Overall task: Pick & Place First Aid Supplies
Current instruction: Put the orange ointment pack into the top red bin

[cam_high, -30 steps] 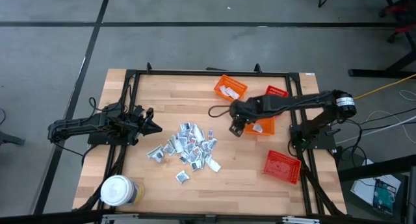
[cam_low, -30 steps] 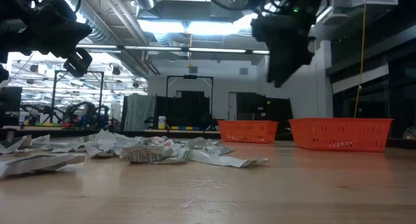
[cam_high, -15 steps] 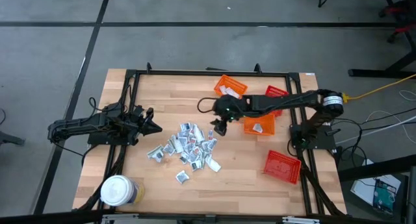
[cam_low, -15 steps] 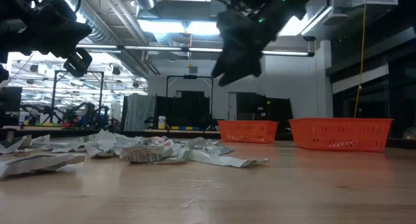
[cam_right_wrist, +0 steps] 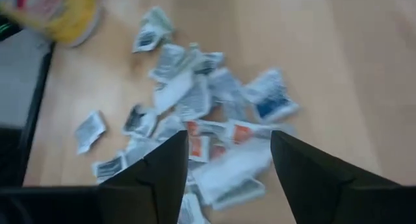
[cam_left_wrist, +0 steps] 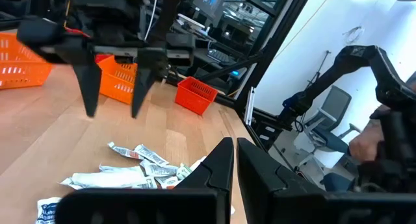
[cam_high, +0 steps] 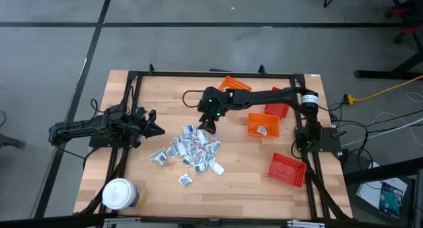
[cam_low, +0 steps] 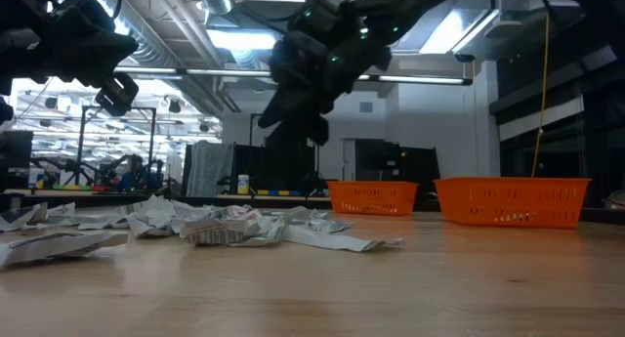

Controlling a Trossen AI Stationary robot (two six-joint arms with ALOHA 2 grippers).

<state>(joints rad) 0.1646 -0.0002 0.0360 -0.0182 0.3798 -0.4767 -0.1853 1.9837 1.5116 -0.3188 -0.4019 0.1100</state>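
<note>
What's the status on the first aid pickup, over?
Right hand open, empty, above the sachets. Left hand shut, parked at table's left. Pile loose on the table, one sachet in the orange basket. Nothing in the way.

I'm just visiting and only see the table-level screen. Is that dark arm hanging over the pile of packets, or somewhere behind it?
Observer: From above, the right gripper hovers over the pile of sachets, at the edge nearest the baskets.
Visitor: Is it holding anything?
Observer: No. Its wrist view shows its fingers spread open, with sachets lying below.
Visitor: Any packets in the baskets yet?
Observer: One white packet lies in the orange basket.
</note>
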